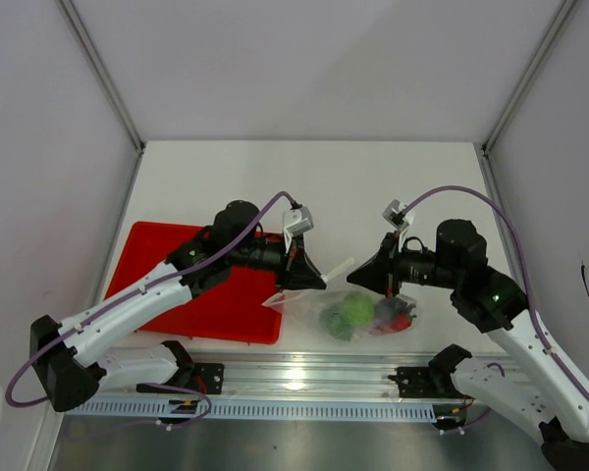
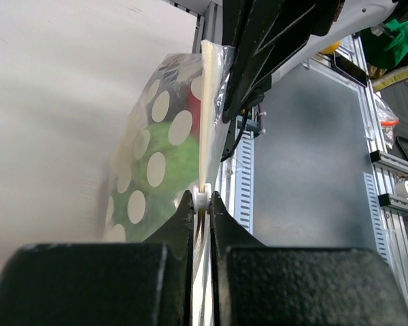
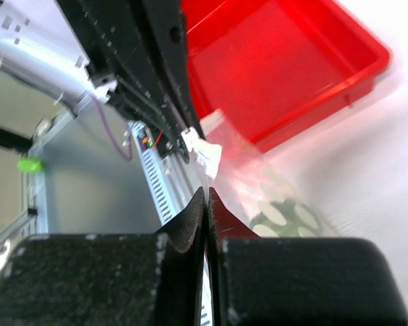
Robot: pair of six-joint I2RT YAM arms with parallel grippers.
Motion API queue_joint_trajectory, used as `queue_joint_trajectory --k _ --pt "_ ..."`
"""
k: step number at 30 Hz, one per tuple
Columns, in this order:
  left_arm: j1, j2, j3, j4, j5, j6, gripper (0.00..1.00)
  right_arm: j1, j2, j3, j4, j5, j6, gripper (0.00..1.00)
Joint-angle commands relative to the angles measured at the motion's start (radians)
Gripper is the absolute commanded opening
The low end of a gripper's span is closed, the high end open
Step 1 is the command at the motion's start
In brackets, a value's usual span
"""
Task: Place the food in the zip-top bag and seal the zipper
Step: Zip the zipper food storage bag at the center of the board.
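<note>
Pinching the zipper (image 2: 206, 122) at opposite ends, left and right jaws

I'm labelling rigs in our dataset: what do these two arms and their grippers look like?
The left arm and right arm match: white links, black joints, and a purple cable running to a small grey camera box at the wrist. The left gripper and right gripper are black, tapering to two grainy matte fingers. I see no readable markings.
</note>
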Motion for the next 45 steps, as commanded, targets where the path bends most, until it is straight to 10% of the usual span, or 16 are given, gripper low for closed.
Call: queue_joint_trajectory --k 1,6,10,38,45 --pt "0.013 -0.026 0.015 -0.057 0.029 0.017 0.00 -0.009 0.044 0.052 0.007 -0.130 -0.052 0.03" --pt "0.013 0.015 0.064 -0.034 0.097 -0.006 0.00 0.008 0.082 0.102 -0.073 -0.224 -0.098 0.52" --pt "0.013 0.046 0.099 -0.041 0.123 -0.006 0.01 0.009 0.107 0.142 -0.139 -0.225 -0.139 0.60" --pt "0.013 0.057 0.119 -0.100 0.131 0.032 0.01 0.159 0.296 0.247 -0.305 -0.081 -0.267 0.00" --pt "0.017 0.052 0.110 -0.113 0.080 0.034 0.01 0.190 0.181 0.188 -0.224 0.273 -0.179 0.00"
